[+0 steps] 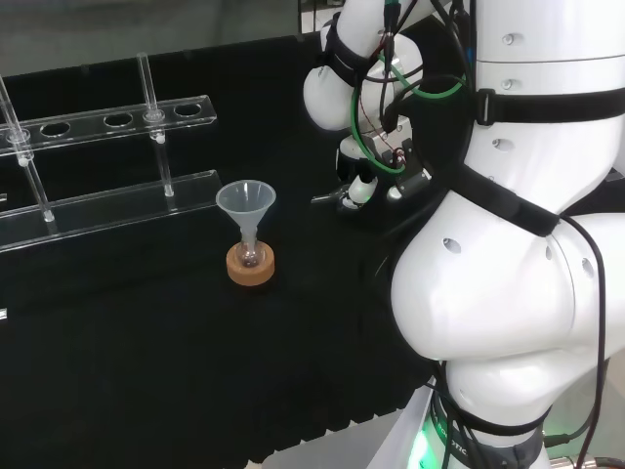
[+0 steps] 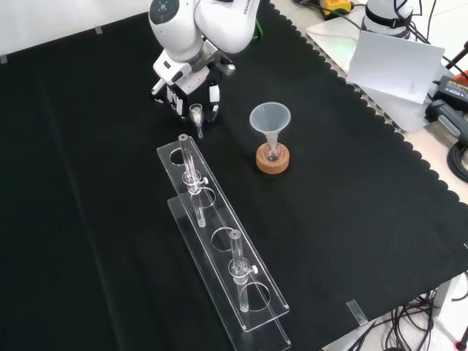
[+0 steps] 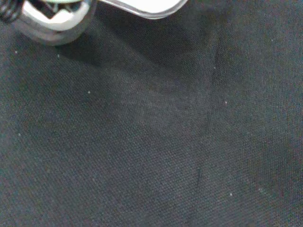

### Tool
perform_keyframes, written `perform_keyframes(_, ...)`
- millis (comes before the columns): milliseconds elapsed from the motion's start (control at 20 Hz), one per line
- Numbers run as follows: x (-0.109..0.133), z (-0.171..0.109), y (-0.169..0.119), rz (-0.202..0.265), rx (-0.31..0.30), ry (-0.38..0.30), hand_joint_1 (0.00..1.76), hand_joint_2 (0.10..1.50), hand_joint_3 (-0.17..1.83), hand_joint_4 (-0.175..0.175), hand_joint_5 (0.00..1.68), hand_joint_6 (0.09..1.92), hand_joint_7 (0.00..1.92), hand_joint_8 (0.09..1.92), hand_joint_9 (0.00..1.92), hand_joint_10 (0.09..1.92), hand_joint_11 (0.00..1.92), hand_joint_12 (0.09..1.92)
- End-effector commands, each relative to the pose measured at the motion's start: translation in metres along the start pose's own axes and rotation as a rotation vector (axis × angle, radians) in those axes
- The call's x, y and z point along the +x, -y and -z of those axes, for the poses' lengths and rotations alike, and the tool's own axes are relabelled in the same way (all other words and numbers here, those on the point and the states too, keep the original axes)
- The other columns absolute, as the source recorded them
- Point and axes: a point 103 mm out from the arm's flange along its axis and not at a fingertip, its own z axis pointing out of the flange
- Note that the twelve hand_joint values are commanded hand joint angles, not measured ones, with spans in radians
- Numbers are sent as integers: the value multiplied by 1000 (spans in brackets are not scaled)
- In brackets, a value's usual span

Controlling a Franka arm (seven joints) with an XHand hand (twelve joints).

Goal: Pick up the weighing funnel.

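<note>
The weighing funnel [image 2: 197, 114] is a small clear piece with a short stem. It pokes out below the fingers of the black and white hand [image 2: 191, 89] at the top of the front view. The fingers stand apart on either side of its cup, close above the cloth. In the head view the hand [image 1: 363, 186] sits left of the white arm links, and the weighing funnel's stem [image 1: 326, 198] sticks out to the left of it. The wrist view looks at black cloth from close by, with a blurred white part of the hand [image 3: 144, 4] at its edge.
The big funnel [image 1: 246, 201] [image 2: 270, 117] stands in a small flask on a cork ring [image 1: 250, 266] [image 2: 273, 160], near the hand. A clear tube rack [image 1: 107, 166] [image 2: 219, 241] with glass tubes lies beside it. Papers [image 2: 395, 58] and cables lie off the cloth's edge.
</note>
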Motion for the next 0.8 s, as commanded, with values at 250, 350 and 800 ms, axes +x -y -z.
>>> perform_keyframes(250,3,3,0,-2,-8,-8,1053,802,339,175,1234,575,1465,287,1125,199,168,1549)
perform_keyframes(350,4,3,0,-5,-14,-16,1080,857,259,175,1251,562,1476,264,1130,191,169,1546)
perform_keyframes(800,6,5,1,-11,-30,-21,1093,885,198,175,1277,516,1508,235,1149,181,182,1541)
